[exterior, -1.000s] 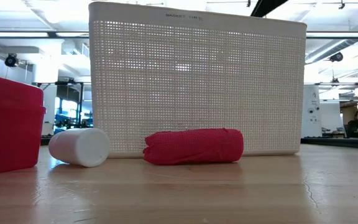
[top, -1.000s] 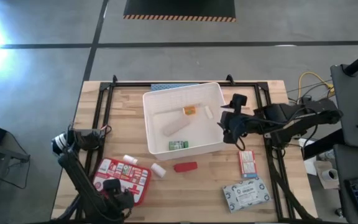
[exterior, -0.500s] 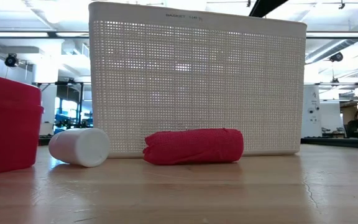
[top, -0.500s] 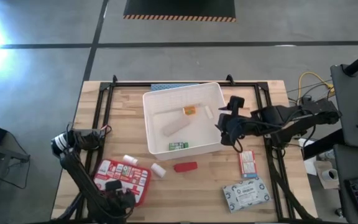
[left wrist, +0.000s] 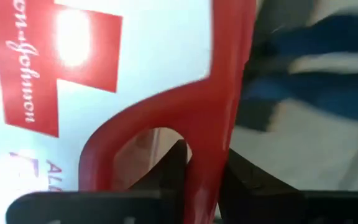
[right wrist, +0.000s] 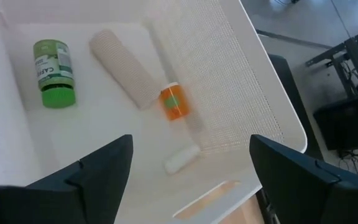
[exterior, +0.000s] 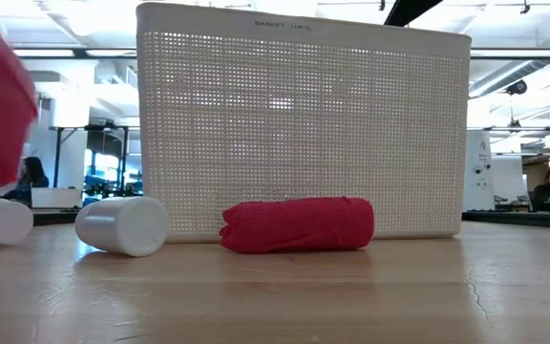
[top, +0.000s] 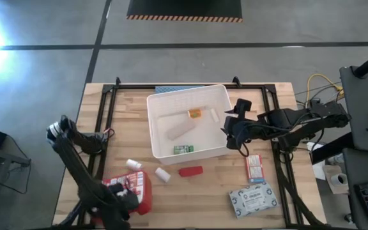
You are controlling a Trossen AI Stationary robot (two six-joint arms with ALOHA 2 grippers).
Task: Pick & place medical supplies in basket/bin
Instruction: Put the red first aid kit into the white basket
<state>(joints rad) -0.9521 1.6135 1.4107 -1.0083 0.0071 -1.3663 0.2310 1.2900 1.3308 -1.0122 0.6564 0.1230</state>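
Left gripper point(left wrist: 188, 171) pinched on the handle of the red first-aid case with red cross on a white label point(top: 135, 190), tilted up at the near-left of the light wooden slatted table point(top: 203, 191). Right gripper point(right wrist: 188, 186) spread wide, over the right rim of the white perforated plastic basket point(top: 187, 121). Red fabric roll point(exterior: 297, 225) and white plastic cylinder point(exterior: 122, 225) lie just before the basket. Beyond: grey concrete floor point(top: 235, 57), seated people in the open workshop background.
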